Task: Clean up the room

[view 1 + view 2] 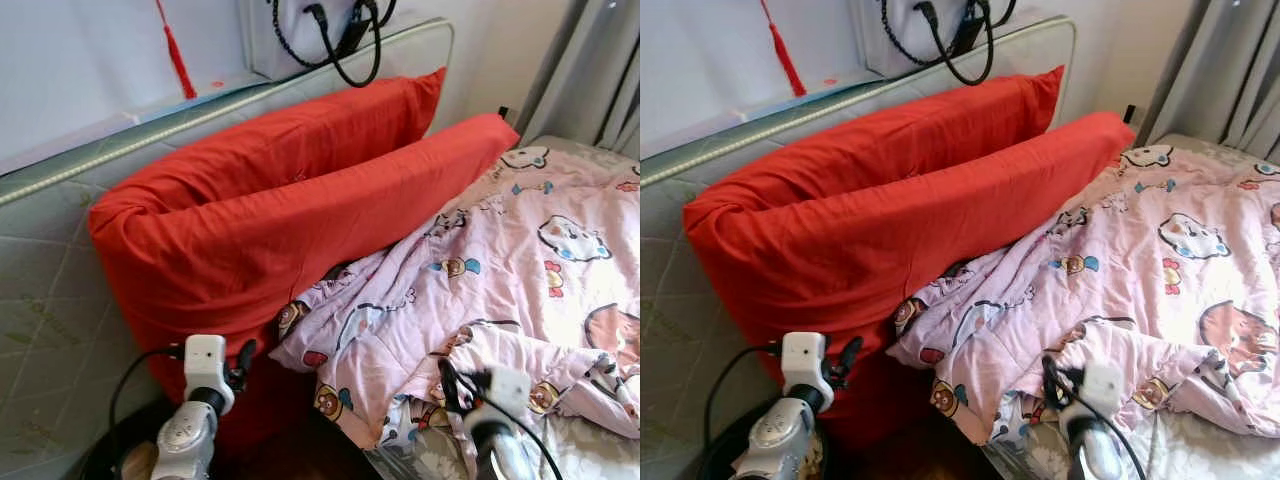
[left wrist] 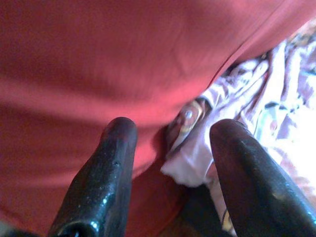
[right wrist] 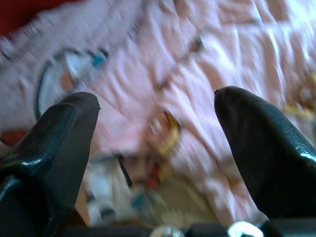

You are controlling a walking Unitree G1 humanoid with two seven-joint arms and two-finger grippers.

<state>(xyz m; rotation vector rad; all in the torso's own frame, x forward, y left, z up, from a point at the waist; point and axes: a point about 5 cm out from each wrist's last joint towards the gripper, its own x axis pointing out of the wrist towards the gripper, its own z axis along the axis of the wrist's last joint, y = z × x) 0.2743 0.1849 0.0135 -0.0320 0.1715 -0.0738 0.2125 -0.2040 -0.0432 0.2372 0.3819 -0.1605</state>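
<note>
Quilt: the pink cartoon-print quilt lies rumpled across the bed, its near corner bunched and hanging over the bed's edge, its upper edge pushed against the red pad.
Red pad: one long red pad, folded double, leans against the padded headboard, running along it from my left toward the far corner by the curtain.
My left gripper: my left gripper is low at the near end of the pad, its fingers spread apart with nothing between them; in my left wrist view the red fabric sits just ahead, with the quilt's corner to one side of it.
My right gripper: my right gripper hangs over the bunched near edge of the quilt, fingers spread wide and holding nothing; in my right wrist view the pink fabric under it is blurred.
Bed edge: a strip of grey patterned sheet shows below the quilt on my right.
Wall: a white bag with black handles and a chain strap stands above the headboard, and a red tassel cord dangles beside it.
Floor: a dark floor shows between my arms, under the pad's end.
</note>
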